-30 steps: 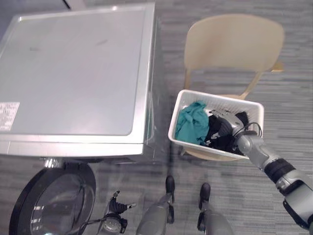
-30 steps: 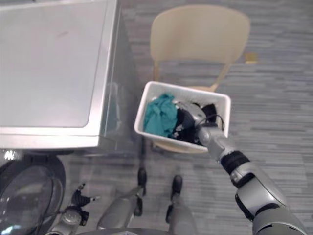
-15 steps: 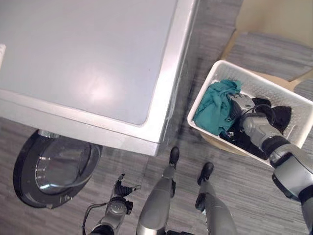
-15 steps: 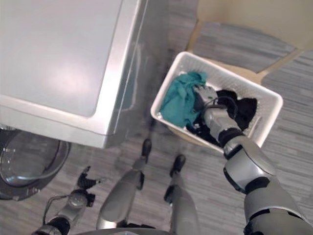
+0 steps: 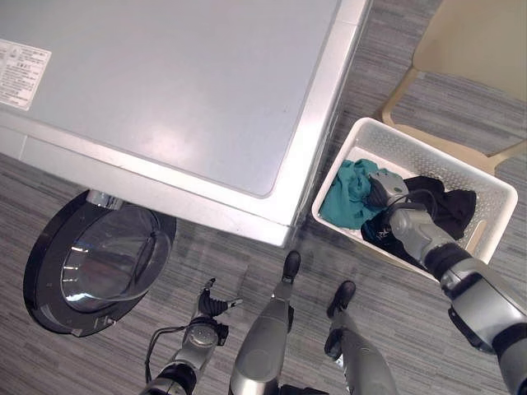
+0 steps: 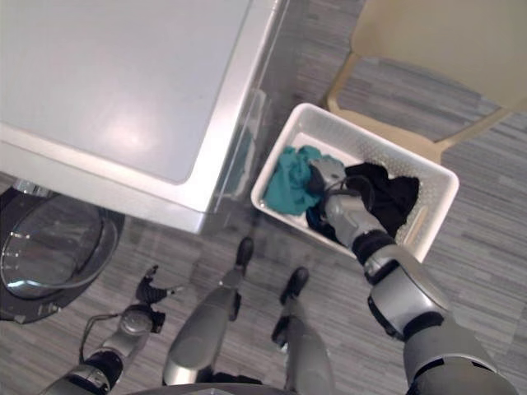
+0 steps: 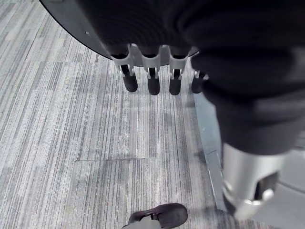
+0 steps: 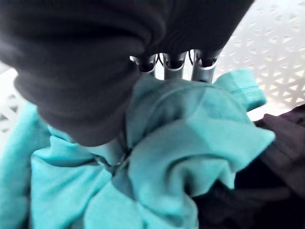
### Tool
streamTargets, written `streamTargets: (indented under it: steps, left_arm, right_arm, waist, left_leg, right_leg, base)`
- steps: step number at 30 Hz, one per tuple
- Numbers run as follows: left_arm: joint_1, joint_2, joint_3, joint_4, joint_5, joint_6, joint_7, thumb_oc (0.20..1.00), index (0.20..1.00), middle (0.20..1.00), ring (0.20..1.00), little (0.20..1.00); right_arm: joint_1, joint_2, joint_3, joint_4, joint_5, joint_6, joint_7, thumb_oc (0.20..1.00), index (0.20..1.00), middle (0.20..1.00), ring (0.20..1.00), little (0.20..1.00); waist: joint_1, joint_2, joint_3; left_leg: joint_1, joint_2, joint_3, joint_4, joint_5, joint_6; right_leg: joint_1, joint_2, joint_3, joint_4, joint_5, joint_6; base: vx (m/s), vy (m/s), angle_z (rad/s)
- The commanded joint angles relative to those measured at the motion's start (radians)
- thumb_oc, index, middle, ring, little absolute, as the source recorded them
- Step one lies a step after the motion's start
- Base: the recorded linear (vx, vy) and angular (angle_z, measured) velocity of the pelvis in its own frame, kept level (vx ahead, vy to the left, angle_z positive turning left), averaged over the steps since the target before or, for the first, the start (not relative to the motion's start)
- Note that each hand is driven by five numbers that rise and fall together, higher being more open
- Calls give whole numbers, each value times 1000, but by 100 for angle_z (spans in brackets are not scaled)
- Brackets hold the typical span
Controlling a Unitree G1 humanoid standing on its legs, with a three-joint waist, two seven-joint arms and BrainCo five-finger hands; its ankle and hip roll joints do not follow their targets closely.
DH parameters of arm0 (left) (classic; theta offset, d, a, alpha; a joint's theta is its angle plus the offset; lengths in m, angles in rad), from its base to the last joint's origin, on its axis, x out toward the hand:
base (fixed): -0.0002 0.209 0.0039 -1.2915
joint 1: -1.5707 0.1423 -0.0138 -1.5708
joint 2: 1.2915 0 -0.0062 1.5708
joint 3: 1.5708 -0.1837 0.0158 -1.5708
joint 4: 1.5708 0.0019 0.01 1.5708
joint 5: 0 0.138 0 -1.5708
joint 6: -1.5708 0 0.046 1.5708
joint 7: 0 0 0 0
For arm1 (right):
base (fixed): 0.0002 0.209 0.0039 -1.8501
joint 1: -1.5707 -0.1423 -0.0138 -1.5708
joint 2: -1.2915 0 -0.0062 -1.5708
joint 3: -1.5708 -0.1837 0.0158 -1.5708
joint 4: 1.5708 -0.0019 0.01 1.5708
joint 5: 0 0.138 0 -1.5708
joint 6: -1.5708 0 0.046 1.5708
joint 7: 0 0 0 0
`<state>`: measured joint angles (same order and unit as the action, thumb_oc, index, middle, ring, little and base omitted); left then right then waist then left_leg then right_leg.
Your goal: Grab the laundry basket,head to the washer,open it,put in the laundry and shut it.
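Right hand [image 5: 384, 191] was down inside the basket [image 5: 495, 191], fingers buried in the teal cloth [image 5: 347, 205]; in the wrist view the folds [image 8: 190, 157] bunched round the fingers and the thumb pressed into them, so the hand read as clenched on the cloth. Black clothes [image 5: 445, 209] lay just beside it, on the side of the basket away from the washer [image 5: 181, 90].

Basket sat on the seat of a chair [image 5: 478, 49], close by the washer's right flank. Washer door [image 5: 95, 263] hung wide open at the front, low and to the robot's left; the drum mouth itself was hidden under the top panel.

Key relation: the load lay to the robot's right, the opening to its left, with the washer's front corner between them. The right arm was the only one near the cloth. Left hand [image 6: 150, 290] hung low in front of the door with fingers [image 7: 152, 86] straight and relaxed, holding nothing, much nearer the door than the basket.

Judged step: lifting the teal piece out, then a cross-body swing leftward and down toward the drum. Risk judged: cloth dragging on the basket rim, or black pieces snagging and coming up with it.
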<state>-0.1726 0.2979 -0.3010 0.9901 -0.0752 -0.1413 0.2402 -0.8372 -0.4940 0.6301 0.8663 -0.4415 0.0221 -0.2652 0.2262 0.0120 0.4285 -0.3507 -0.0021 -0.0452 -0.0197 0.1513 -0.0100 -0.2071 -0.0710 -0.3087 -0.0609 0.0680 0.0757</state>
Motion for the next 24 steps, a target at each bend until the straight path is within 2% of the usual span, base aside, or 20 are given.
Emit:
streamTargets:
  steps: [1, 4, 6, 7, 9, 10, 15, 18, 20, 22, 23, 24]
  left_arm:
    - [50, 7, 13, 28, -3, 14, 16, 1000, 1000, 1000, 1000, 1000]
    - [94, -7, 55, 29, 3, 30, 11, 1000, 1000, 1000, 1000, 1000]
    - [103, -10, 64, 27, 6, 34, 11, 1000, 1000, 1000, 1000, 1000]
    - [125, -11, 96, 28, 15, 45, 7, 1000, 1000, 1000, 1000, 1000]
    - [136, -13, 107, 30, 20, 46, 5, 1000, 1000, 1000, 1000, 1000]
    - [158, -13, 136, 32, 22, 55, -1, 1000, 1000, 1000, 1000, 1000]
    - [201, -18, 178, 35, 21, 68, -9, 1000, 1000, 1000, 1000, 1000]
    - [238, -20, 206, 14, 10, 74, -18, 1000, 1000, 1000, 1000, 1000]
    - [238, -13, 203, -3, 10, 71, -22, 1000, 1000, 1000, 1000, 1000]
    - [220, 4, 190, -41, 21, 64, -17, 1000, 1000, 1000, 1000, 1000]
    - [219, 4, 190, -41, 21, 64, -17, 1000, 1000, 1000, 1000, 1000]
    - [201, 27, 184, -113, 21, 52, -9, 1000, 1000, 1000, 1000, 1000]
  right_arm:
    - [49, -19, -42, -110, 101, -37, -51, 200, 200, 200, 200, 200]
    - [212, 3, -169, -319, 200, -78, -45, 200, 200, 200, 200, 200]
    - [250, 6, -200, -372, 225, -88, -41, 200, 200, 200, 200, 200]
    - [340, 15, -268, -481, 286, -116, -21, 200, 200, 200, 200, 200]
    - [376, 19, -300, -527, 312, -130, -11, 200, 200, 200, 200, 200]
    - [458, 30, -362, -629, 392, -152, 22, 200, 200, 200, 200, 200]
    - [596, 57, -453, -778, 542, -192, 96, 200, 200, 200, 200, 200]
    - [685, 84, -483, -915, 664, -210, 177, 200, 200, 200, 200, 200]
    - [719, 95, -489, -955, 696, -220, 200, 200, 200, 200, 200, 200]
    - [747, 98, -501, -1000, 709, -238, 213, 200, 200, 200, 200, 200]
    - [747, 99, -502, -1000, 709, -238, 213, 200, 200, 200, 200, 200]
    - [749, 93, -504, -1035, 712, -247, 215, 200, 200, 200, 200, 200]
  waist:
    - [-2, -37, -62]
    - [-36, -41, -101]
    - [-44, -44, -113]
    - [-62, -47, -141]
    - [-70, -50, -156]
    - [-89, -53, -185]
    - [-119, -52, -242]
    - [-149, -53, -264]
    - [-156, -54, -253]
    - [-174, -55, -232]
    - [-174, -55, -234]
    - [-172, -44, -227]
  left_leg:
    - [28, -2, -10, -38, -40, -49]
    - [94, -2, 10, -47, -58, -42]
    - [105, -4, 14, -49, -60, -39]
    - [141, -3, 25, -54, -76, -35]
    - [155, -6, 30, -56, -79, -32]
    - [192, -7, 39, -58, -94, -28]
    - [247, -10, 57, -60, -118, -17]
    - [304, -7, 95, -49, -148, -5]
    - [308, 2, 108, -41, -149, 0]
    - [288, 12, 99, -21, -142, 5]
    - [284, 12, 99, -21, -140, 5]
    - [239, 34, 91, 3, -124, 4]
  right_leg:
    - [-30, -81, 9, 101, -72, 57]
    - [23, -81, 19, 80, -68, 62]
    - [34, -80, 21, 72, -64, 64]
    - [65, -79, 29, 60, -66, 67]
    - [78, -79, 32, 51, -61, 70]
    - [108, -78, 42, 42, -61, 74]
    - [148, -79, 66, 38, -61, 78]
    - [167, -74, 103, 63, -66, 83]
    - [152, -67, 145, 102, -60, 89]
    - [132, -38, 230, 185, -89, 89]
    - [128, -37, 231, 184, -86, 89]
    - [129, -25, 261, 265, -132, 77]
  base:
    - [34, 20, -2]
    - [79, 36, -13]
    - [72, 23, -12]
    - [109, 32, -18]
    - [84, 35, -10]
    - [79, 55, -12]
    - [63, 66, -21]
    - [34, 96, -28]
    - [-116, -8, -49]
    - [-204, -50, -24]
    - [-312, -103, 8]
    - [-206, -80, 14]
